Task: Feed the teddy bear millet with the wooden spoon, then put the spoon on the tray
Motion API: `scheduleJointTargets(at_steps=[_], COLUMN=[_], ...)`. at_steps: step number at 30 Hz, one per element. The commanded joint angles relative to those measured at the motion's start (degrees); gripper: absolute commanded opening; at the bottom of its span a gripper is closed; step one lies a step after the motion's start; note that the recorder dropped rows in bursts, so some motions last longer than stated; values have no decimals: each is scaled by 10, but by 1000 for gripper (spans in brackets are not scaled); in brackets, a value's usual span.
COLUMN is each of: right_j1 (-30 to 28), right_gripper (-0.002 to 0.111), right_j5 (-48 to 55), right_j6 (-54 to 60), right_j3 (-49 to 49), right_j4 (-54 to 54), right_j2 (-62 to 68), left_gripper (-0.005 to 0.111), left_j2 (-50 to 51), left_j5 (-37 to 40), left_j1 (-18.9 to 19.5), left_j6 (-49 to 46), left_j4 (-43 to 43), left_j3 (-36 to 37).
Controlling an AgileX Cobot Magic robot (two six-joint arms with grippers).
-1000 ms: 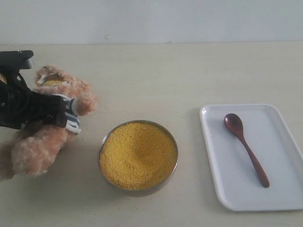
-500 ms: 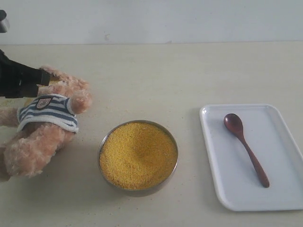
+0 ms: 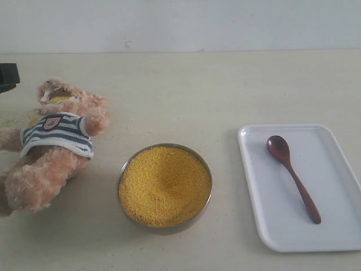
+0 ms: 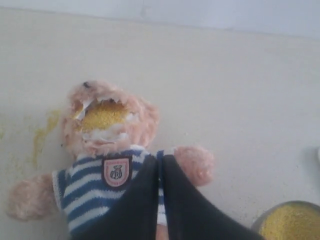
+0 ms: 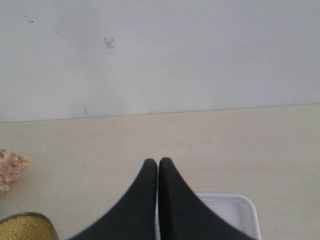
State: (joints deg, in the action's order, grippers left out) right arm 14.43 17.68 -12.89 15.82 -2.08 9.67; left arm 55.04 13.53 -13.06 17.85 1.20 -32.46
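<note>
Two grippers showed up, one in each wrist view. The left gripper (image 4: 159,161) had its two black fingers pressed together, with nothing pinched between them. It hung over the teddy bear (image 3: 53,147) and hid a bit of the striped shirt (image 4: 87,187) from its own camera. In the exterior view only a dark bit of the left arm (image 3: 7,76) poked in at the left edge, and it was apart from the bear. The right gripper (image 5: 158,162) was pressed together too and held nothing. It was up above the table (image 3: 225,96), facing the pale wall (image 5: 160,50).

The teddy bear lay on its back on the left side of the table, with its head toward the wall. Yellow grains sat on its face (image 4: 102,116) - a small heap right where the mouth is. More loose grains (image 4: 42,137) were spilled on the table beside its head. A little badge (image 4: 116,171) was on the chest of the shirt.

The millet (image 3: 163,183) filled a round metal bowl (image 3: 169,228) near the middle of the table, close to the bear's leg but not touching it.

The white tray (image 3: 338,226) sat on the right, apart from the bowl. The wooden spoon (image 3: 293,178) lay flat in the tray - round end toward the wall, handle slanting toward the front.
</note>
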Motion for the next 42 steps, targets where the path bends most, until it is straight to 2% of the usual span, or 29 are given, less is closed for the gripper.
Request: scheduleJointTargets(at_steps=[1, 11, 19, 23, 25, 29, 31, 33, 36, 38, 40, 42], right_j1=[-1, -1, -1, -1, -1, -1, -1, -1, -1, -1, -1, -1], right_gripper=[0, 0, 0, 0, 0, 0, 0, 0, 0, 0, 0, 0], right_j5=[2, 2, 2, 2, 2, 2, 2, 2, 2, 2, 2, 2], right_j6=[-1, -1, -1, -1, -1, -1, -1, -1, -1, -1, -1, -1], right_j3=[-4, -4, -4, -4, -4, -4, -4, -4, -4, -4, -4, -4], right_j4=[0, 0, 0, 0, 0, 0, 0, 0, 0, 0, 0, 0], right_j2=[-4, -4, -4, -4, -4, -4, -4, -4, -4, -4, -4, -4], left_gripper=[4, 4, 4, 4, 4, 4, 4, 4, 4, 4, 4, 4], left_j2=[-73, -170, -186, -199, -233, -363, -421, -467, -499, -517, -534, -547], left_j5=[-7, -2, -2, 0, -3, -3, -3, -3, -3, -2, 46, 43], left_j1=[-1, -1, -1, -1, 17, 132, 162, 171, 171, 171, 171, 171], left_j6=[9, 6, 6, -14, -25, -25, -25, -24, -18, -14, -14, -16], left_j4=[-6, -6, -3, 32, 44, 59, 64, 64, 61, 59, 59, 62], left_j3=[19, 19, 19, 22, 38, 154, 216, 272, 319, 325, 325, 325])
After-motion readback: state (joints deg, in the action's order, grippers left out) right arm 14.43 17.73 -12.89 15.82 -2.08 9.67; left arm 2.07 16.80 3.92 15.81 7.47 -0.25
